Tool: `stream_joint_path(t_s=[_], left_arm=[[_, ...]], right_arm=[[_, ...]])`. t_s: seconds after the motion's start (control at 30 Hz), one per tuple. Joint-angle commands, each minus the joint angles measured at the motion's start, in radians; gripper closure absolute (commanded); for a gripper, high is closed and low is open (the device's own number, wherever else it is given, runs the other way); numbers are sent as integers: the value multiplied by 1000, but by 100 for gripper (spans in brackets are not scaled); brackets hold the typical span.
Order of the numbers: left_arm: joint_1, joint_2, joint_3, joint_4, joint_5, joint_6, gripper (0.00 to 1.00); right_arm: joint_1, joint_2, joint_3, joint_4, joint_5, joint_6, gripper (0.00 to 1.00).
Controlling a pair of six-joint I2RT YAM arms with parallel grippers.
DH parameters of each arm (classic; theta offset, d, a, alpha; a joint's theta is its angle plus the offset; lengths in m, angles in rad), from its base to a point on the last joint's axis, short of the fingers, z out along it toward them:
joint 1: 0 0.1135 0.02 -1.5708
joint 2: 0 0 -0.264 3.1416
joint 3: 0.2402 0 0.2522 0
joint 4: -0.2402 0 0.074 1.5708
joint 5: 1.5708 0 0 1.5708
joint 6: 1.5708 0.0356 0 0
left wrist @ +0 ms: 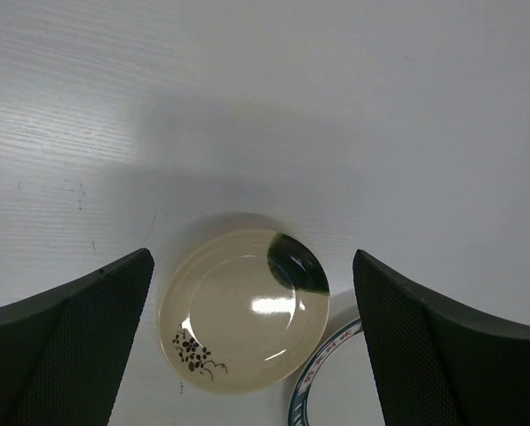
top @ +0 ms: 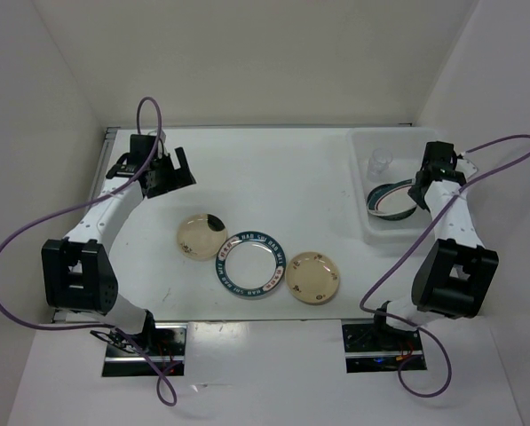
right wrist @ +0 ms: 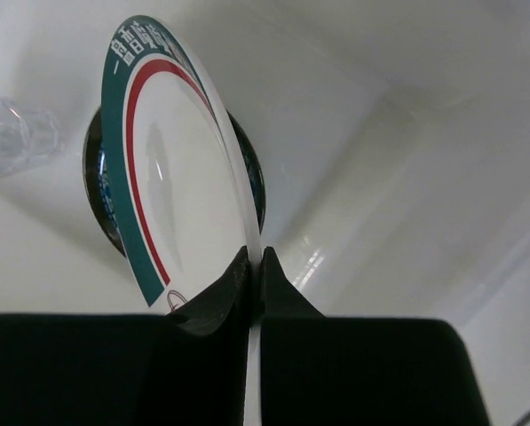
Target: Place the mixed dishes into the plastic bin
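Observation:
On the table lie a cream flower-marked plate (top: 201,237), a white plate with a dark teal patterned rim (top: 250,264) and a second cream plate (top: 313,277). My left gripper (top: 169,173) hangs open above and beyond the first cream plate (left wrist: 242,306), touching nothing. The teal-rimmed plate (left wrist: 322,390) shows at the lower edge of its view. My right gripper (right wrist: 256,257) is shut on the rim of another teal-rimmed plate (right wrist: 176,177), held tilted inside the plastic bin (top: 407,146). A teal-blue saucer (right wrist: 253,182) sits behind that plate, and a clear cup (top: 377,161) stands in the bin's far end.
White walls enclose the table on the left, back and right. The bin (right wrist: 380,133) stands at the back right against the wall. Purple cables loop off both arms.

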Motion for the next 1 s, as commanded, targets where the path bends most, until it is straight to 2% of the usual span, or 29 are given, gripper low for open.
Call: stream_joint_path(t_s=[0.0, 0.07, 0.2, 0.23, 0.33, 0.53, 0.57, 0.63, 0.8, 0.97], left_arm=[[4, 6, -5, 26, 26, 20, 0], [4, 6, -5, 26, 26, 20, 0], [4, 6, -14, 26, 26, 20, 0], [4, 6, -14, 26, 26, 20, 0], [4, 6, -14, 35, 17, 20, 0], [4, 6, -14, 35, 17, 20, 0], [4, 6, -14, 35, 17, 20, 0], [4, 6, -23, 35, 17, 20, 0], [4, 6, -24, 35, 17, 20, 0], [4, 6, -34, 54, 26, 20, 0]], right_arm=[[-3, 39, -22, 94, 2, 8, 100], [-12, 59, -31, 103, 2, 8, 96], [-23, 73, -69, 123, 11, 8, 82], [-23, 73, -82, 123, 11, 8, 75], [-34, 82, -82, 111, 23, -1, 67], [-54, 82, -92, 100, 57, -11, 66], [-54, 82, -92, 89, 57, -11, 53], [-54, 82, -83, 71, 69, -11, 51], [-54, -17, -14, 9, 86, 14, 40], [-54, -232, 93, 35, -125, -27, 29]])
